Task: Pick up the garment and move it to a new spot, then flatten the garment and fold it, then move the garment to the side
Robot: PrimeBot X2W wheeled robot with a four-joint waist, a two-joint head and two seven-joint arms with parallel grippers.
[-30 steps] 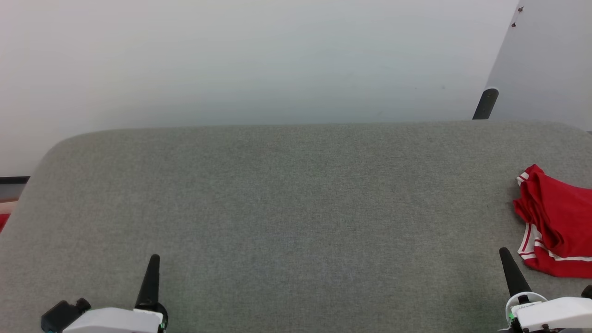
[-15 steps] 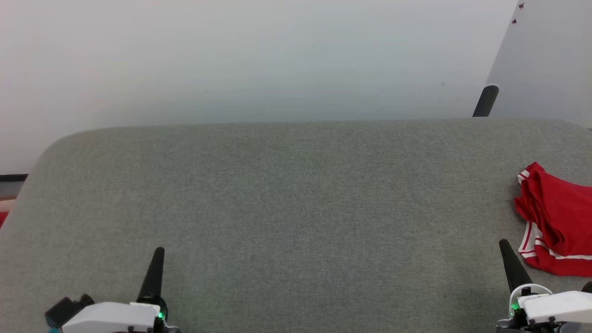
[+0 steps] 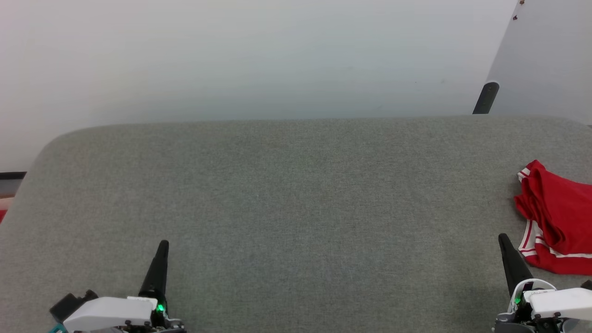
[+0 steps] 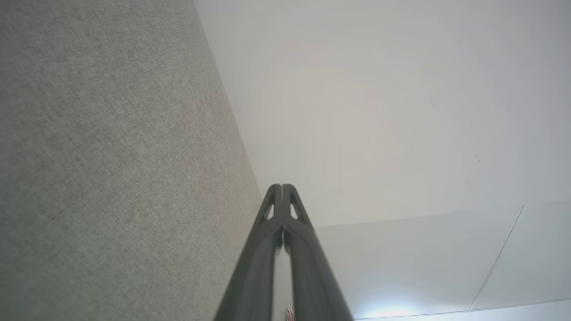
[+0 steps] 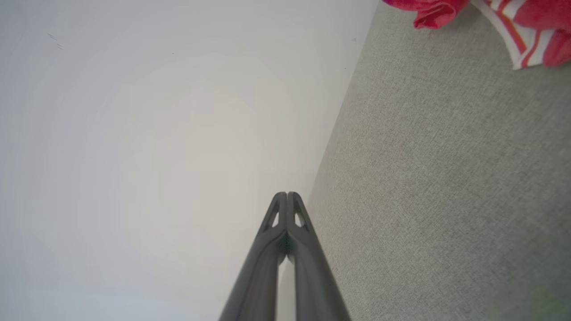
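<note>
Two tools pinched shut, empty: left tool [image 3: 163, 243], right tool [image 3: 502, 237]; crumpled garment [image 3: 557, 217] lies near right tool

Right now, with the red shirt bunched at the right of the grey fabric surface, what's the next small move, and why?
Probably keep the right gripper shut and ease it slightly further up, clear of the crumpled red shirt with white striped trim. It lies untouched on the grey fabric surface just beyond that gripper, which is shut on nothing.

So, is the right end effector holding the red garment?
No, the right end effector is shut on nothing; the garment lies apart from it on the grey surface.
</note>
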